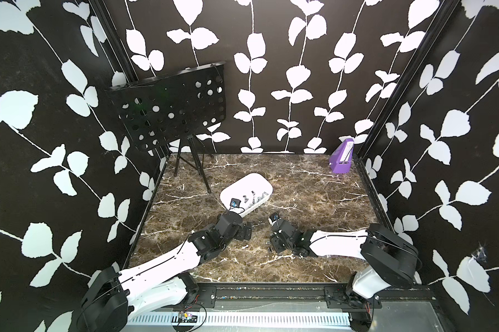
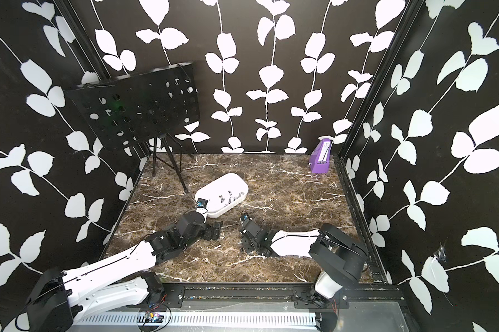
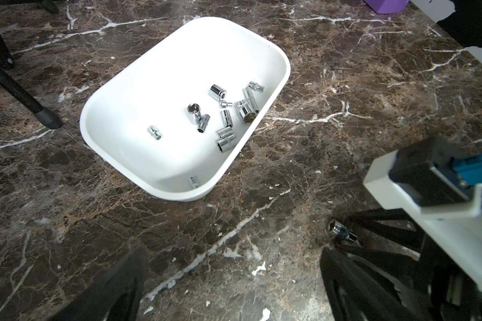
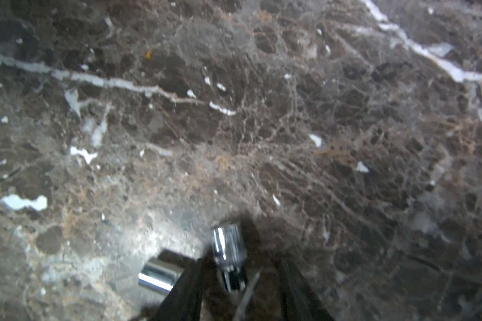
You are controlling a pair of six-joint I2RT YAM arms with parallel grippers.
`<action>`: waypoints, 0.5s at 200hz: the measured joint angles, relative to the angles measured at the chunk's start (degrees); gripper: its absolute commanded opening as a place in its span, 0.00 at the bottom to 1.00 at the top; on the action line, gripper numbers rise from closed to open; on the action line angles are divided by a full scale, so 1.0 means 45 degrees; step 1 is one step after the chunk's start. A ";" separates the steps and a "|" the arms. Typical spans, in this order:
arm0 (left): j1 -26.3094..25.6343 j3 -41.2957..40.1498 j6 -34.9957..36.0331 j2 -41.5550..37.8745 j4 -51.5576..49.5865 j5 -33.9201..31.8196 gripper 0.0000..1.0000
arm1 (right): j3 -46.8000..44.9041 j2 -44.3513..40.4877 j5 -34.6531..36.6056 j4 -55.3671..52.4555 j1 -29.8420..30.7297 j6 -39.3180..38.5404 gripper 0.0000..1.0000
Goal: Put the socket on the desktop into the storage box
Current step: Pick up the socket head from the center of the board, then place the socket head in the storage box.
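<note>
- On the desktop [image 1: 314,195], near its front and a little right of the middle, the right gripper [image 4: 241,261] points down at a chrome socket [image 4: 228,246] that lies on the marble.
- Its jaws are parted, one on each side of this socket. A clear gap shows on one side, so nothing is grasped.
- A second socket [image 4: 159,275] lies just outside one finger, also on the desktop.
- The storage box [image 3: 139,91] sits near the middle of the desktop, turned at an angle. About a dozen loose sockets [image 3: 226,116] lie in it, most of them near one long wall.
- The left gripper [image 3: 232,257] is just beside the near end of the box, with its jaws spread wide and empty.
- A purple box [image 1: 341,156] stands in the far right corner, and a black perforated stand [image 1: 170,106] in the far left.
</note>
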 measured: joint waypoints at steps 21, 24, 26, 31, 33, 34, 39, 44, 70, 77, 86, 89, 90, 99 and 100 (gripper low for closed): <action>0.0000 -0.0005 0.0000 0.0000 0.0000 -0.0019 0.97 | 0.0175 0.0233 0.0039 0.0151 0.0000 -0.0015 0.31; 0.0000 -0.0005 0.0000 0.0000 0.0000 -0.0019 0.97 | 0.0180 0.0248 0.0068 0.0170 -0.0005 0.0024 0.30; 0.0000 -0.0005 0.0000 0.0000 0.0000 -0.0019 0.97 | 0.0180 0.0253 0.0063 0.0185 -0.0005 -0.0010 0.29; 0.0000 -0.0005 0.0000 0.0000 0.0000 -0.0024 0.97 | 0.0185 0.0267 0.0087 0.0219 -0.0005 0.0024 0.26; 0.0000 -0.0005 0.0000 0.0000 0.0000 -0.0024 0.97 | 0.0185 0.0272 0.0073 0.0219 -0.0005 0.0005 0.25; 0.0000 -0.0005 0.0000 0.0000 0.0000 -0.0024 0.97 | 0.0185 0.0277 0.0063 0.0223 -0.0005 0.0005 0.25; 0.0000 -0.0005 0.0000 0.0000 0.0000 -0.0024 0.97 | 0.0185 0.0287 0.0078 0.0253 -0.0005 0.0010 0.22; 0.0000 -0.0005 0.0000 0.0000 0.0000 -0.0024 0.97 | 0.0185 0.0306 0.0063 0.0282 -0.0005 0.0039 0.20; 0.0000 -0.0005 0.0000 0.0000 0.0000 -0.0024 0.97 | 0.0194 0.0321 0.0058 0.0350 -0.0005 0.0053 0.11; 0.0000 -0.0005 0.0000 0.0000 0.0000 -0.0024 0.97 | 0.0194 0.0321 0.0053 0.0355 -0.0005 0.0068 0.08; 0.0000 -0.0005 -0.0005 0.0000 0.0000 -0.0034 0.97 | 0.0194 0.0321 0.0058 0.0345 -0.0005 0.0063 0.06; 0.0000 -0.0005 -0.0010 0.0000 0.0000 -0.0034 0.97 | 0.0194 0.0321 0.0058 0.0340 -0.0005 0.0063 0.05; 0.0000 -0.0005 -0.0010 0.0000 0.0000 -0.0034 0.97 | 0.0194 0.0321 0.0058 0.0345 -0.0005 0.0063 0.05; 0.0000 -0.0005 -0.0029 0.0000 0.0000 -0.0058 0.97 | 0.0199 0.0291 0.0092 0.0301 -0.0005 0.0063 0.04; 0.0000 -0.0005 -0.0034 0.0000 0.0000 -0.0063 0.97 | 0.0199 0.0287 0.0097 0.0301 -0.0005 0.0063 0.04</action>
